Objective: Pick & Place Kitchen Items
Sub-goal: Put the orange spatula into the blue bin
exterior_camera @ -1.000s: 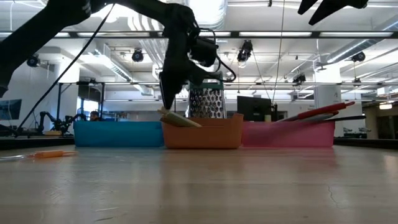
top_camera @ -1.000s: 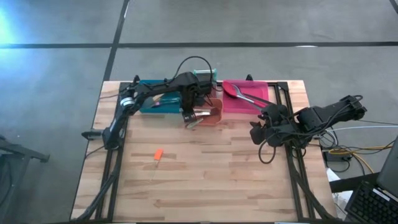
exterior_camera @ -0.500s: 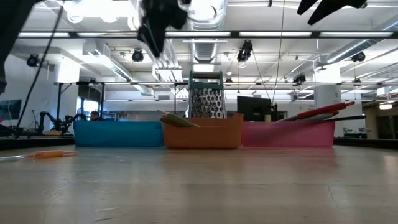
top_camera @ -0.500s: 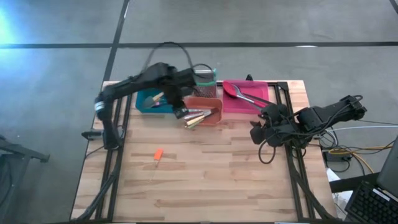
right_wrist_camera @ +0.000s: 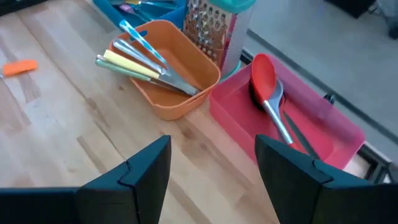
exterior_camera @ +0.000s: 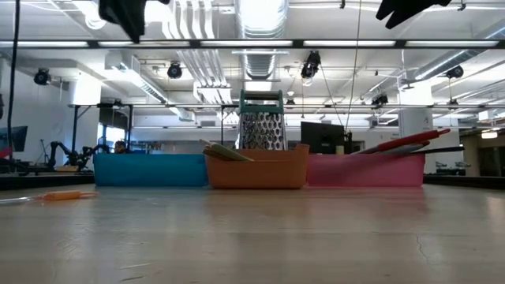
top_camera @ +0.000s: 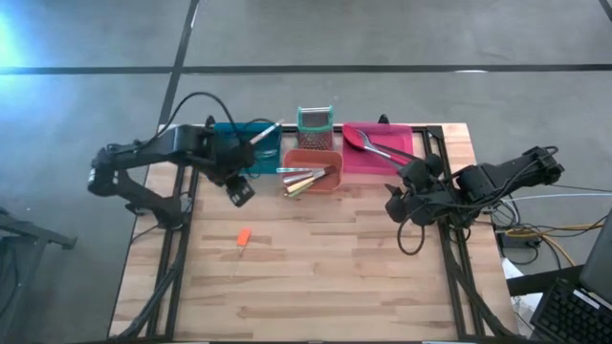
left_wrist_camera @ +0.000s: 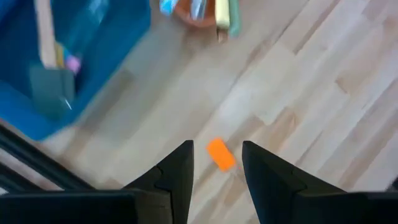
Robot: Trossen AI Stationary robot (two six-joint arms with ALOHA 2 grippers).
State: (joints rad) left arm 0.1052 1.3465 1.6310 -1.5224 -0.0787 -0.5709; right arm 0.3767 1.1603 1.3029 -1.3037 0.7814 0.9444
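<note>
The left gripper (left_wrist_camera: 214, 163) hangs empty above the counter (top_camera: 316, 268), jaws apart, the small orange-handled tool (left_wrist_camera: 220, 154) lying loose on the wood just ahead between them. The orange bin (top_camera: 314, 177) of sorted cutlery lies beyond. This looks like the approach to the last stray item; next it must descend and close. The right gripper (right_wrist_camera: 211, 162) waits, jaws wide apart, beside the pink bin (right_wrist_camera: 292, 134).

Probably a robotics lab: exposed ceiling ducts (exterior_camera: 260, 31), strip lights, monitors (exterior_camera: 321, 136) behind a wooden workbench (top_camera: 316, 268).
</note>
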